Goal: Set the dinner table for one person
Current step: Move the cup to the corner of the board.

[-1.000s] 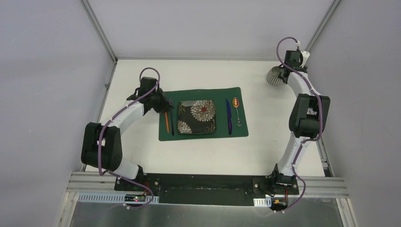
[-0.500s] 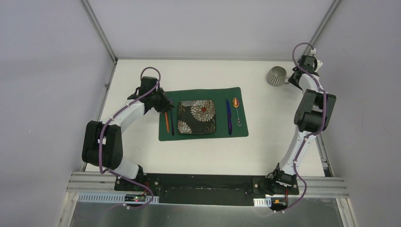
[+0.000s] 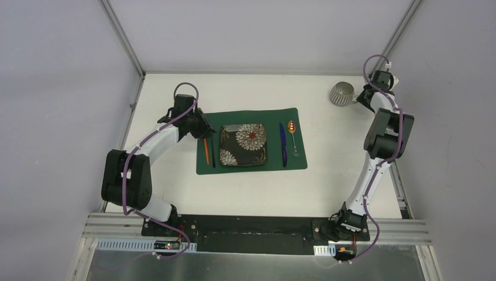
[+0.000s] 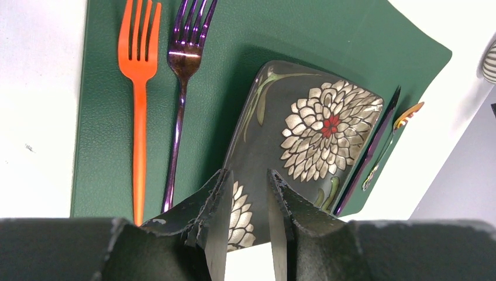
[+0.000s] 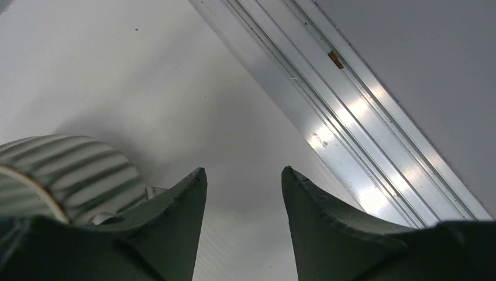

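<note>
Top view: white surface [image 3: 175,181] fills the frame, edged by aluminium posts. The green placemat [image 3: 251,167] lies at its centre. A dark floral square plate [image 3: 244,144] sits on the mat.

At 9 o'clock of the plate lie an orange fork [image 3: 206,150] and a purple fork [image 3: 212,153], side by side on the mat, the orange one on the outside. At 3 o'clock of the plate is a blue knife [image 3: 283,143], then a spoon [image 3: 293,137] just beside it, both on the mat.

A ribbed grey cup [image 3: 341,93] stands on the bare surface at 2 o'clock of the mat, well apart from it, near the far right corner.

Left hand [image 4: 245,175] is at 10 o'clock of the plate, by the far ends of the forks. Its fingers stand a narrow gap apart with nothing between them; the plate shows through the gap.

Right hand [image 5: 243,172] is at 3 o'clock of the cup, low over the surface. Its fingers are spread and pinch nothing. The cup sits just outside one finger; can't tell if they touch. The aluminium rail [image 5: 327,105] runs just beyond.
</note>
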{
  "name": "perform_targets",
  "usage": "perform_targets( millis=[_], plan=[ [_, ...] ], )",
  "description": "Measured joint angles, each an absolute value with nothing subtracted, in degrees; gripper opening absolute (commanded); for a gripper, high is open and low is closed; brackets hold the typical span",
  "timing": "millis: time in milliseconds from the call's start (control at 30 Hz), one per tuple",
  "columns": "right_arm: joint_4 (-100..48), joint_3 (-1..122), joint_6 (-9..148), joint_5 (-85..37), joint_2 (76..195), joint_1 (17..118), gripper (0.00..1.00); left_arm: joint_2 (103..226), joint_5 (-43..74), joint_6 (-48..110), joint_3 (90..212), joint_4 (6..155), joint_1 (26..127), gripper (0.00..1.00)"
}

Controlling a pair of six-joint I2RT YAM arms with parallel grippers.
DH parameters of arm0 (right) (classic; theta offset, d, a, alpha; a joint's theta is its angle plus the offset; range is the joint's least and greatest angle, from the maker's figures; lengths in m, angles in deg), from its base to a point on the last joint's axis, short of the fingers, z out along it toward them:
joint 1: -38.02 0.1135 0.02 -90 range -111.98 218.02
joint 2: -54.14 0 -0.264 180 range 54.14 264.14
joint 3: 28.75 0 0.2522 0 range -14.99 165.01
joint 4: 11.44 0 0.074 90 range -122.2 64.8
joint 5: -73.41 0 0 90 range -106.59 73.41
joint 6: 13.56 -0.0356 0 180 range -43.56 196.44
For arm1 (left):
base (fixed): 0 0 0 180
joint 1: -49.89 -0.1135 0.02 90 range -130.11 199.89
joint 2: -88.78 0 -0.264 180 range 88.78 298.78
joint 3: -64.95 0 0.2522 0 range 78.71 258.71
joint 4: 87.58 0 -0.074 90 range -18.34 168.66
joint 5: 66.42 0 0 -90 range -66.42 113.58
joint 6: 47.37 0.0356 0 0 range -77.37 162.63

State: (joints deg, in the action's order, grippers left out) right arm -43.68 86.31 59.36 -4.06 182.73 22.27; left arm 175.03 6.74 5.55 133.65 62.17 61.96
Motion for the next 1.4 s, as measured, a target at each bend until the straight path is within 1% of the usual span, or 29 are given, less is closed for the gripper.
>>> perform_targets(
  millis=[233, 433, 600, 767, 900, 1033, 1200, 1400],
  plan=[
    [-42.72, 88.71, 58.31, -7.05, 186.75, 21.99, 0.53, 175.10, 6.76, 5.55, 134.09, 61.95, 62.09, 0.28],
    [-42.02, 90.81, 58.09, -8.30, 187.87, 21.99, 0.52, 176.04, 6.76, 5.55, 135.18, 61.95, 63.16, 0.28],
    [-40.82, 89.74, 58.92, -4.52, 187.63, 22.01, 0.53, 177.35, 6.87, 5.55, 135.88, 61.97, 64.28, 0.28],
    [-39.81, 87.97, 60.04, 0.51, 186.97, 21.99, 0.55, 178.05, 6.89, 5.55, 136.47, 61.73, 65.50, 0.28],
    [-35.72, 84.52, 60.52, 4.03, 184.92, 21.99, 0.55, 178.05, 6.89, 5.55, 137.28, 61.42, 65.72, 0.28],
    [-28.97, 80.78, 60.21, 4.75, 182.27, 21.96, 0.55, 178.44, 6.87, 5.57, 138.13, 61.12, 65.70, 0.27],
    [-21.80, 80.54, 58.11, 0.44, 181.23, 21.75, 0.54, 179.47, 6.79, 5.59, 138.26, 61.10, 65.70, 0.27],
    [-18.76, 84.74, 53.22, -11.12, 182.36, 20.30, 0.53, 180.28, 6.68, 5.59, 138.26, 61.12, 65.70, 0.27]
  ],
)
